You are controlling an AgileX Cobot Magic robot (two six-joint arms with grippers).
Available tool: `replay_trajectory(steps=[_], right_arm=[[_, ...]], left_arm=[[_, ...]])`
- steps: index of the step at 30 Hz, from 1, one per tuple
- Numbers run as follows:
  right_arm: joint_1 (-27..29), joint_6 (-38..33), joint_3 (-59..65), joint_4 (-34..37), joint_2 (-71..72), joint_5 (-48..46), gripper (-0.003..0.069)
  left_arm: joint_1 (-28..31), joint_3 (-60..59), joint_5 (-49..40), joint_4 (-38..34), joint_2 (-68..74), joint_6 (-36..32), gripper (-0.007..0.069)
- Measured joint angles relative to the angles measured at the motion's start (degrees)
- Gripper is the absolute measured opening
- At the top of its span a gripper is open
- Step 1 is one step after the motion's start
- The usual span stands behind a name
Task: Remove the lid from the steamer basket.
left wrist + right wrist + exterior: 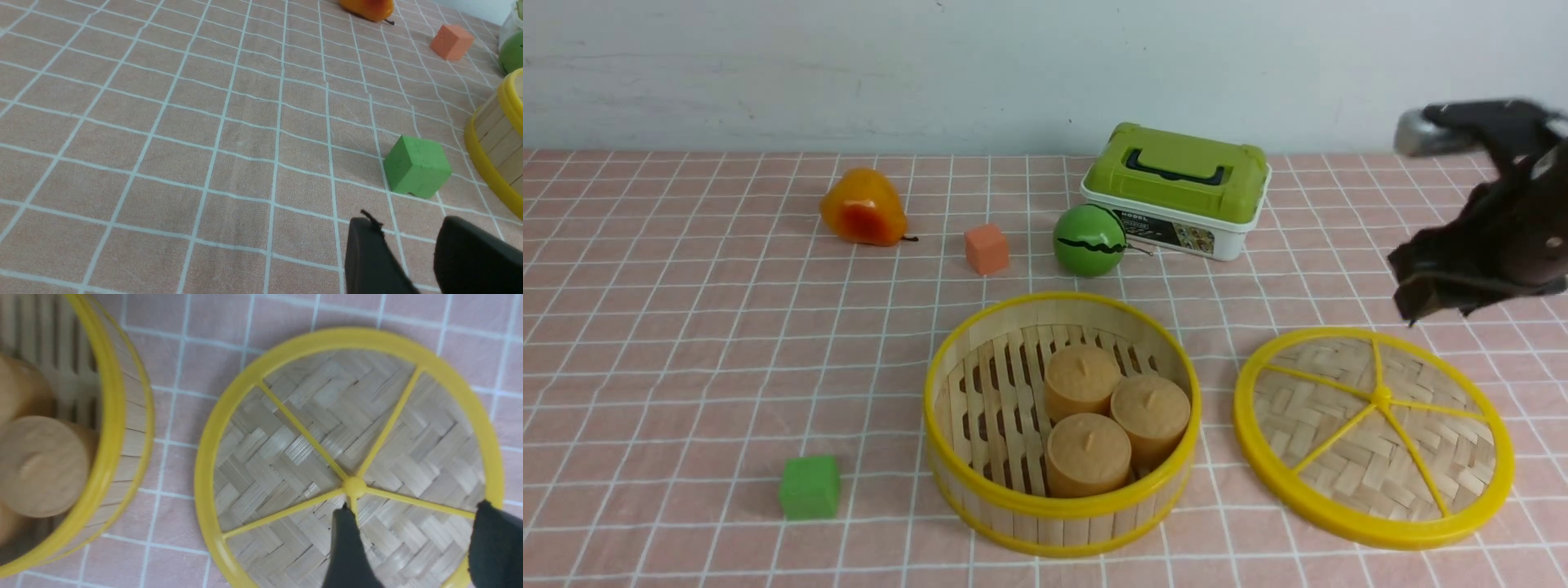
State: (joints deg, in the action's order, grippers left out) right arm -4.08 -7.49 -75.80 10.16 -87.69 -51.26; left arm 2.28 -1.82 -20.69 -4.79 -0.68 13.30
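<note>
In the front view the right arm is a dark blur cut off by the picture's right edge, and its fingers cannot be told apart there. The left fingers (367,257) appear only in the left wrist view, as two black tips cut off at the edge. A moderate gap lies between them, and nothing is in it. In that same view only a slice of the round steamer basket with bamboo-slat walls and yellow rims (1054,523) shows at the side. The orange-yellow toy pear (862,216) is also cropped.

The flat round lid of woven bamboo with a yellow rim and five yellow spokes (1347,465) is off the basket. It lies flat on the pink checked worktop (686,327), just beside the basket on its right, apart from it.

The right fingers (347,547) are spread wide and empty above the lid. In the right wrist view one tip is seen over the weave next to the hub and the other over the rim. In the front view the arm's blurred end hangs above the lid's far edge.

The open basket holds three tan cylinders (1086,453). A green foam cube (809,487) sits on the worktop left of the basket, near the left fingers.
</note>
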Motion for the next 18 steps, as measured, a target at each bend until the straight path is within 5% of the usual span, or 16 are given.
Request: replay_trajectory(steps=[8,13,18], right_arm=[[0.0,0.0,12.7,0.1,24.2,5.3,0.0258],[0.0,0.0,26.1,0.1,44.4,11.9,0.0029],[0.0,0.0,31.2,0.1,52.5,14.5,-0.0022]], left_arm=[[0.0,0.0,0.0,0.0,0.0,0.0,0.0239],[0.0,0.0,0.0,0.0,0.0,0.0,0.0239],[0.0,0.0,0.0,0.0,0.0,0.0,0.0239]])
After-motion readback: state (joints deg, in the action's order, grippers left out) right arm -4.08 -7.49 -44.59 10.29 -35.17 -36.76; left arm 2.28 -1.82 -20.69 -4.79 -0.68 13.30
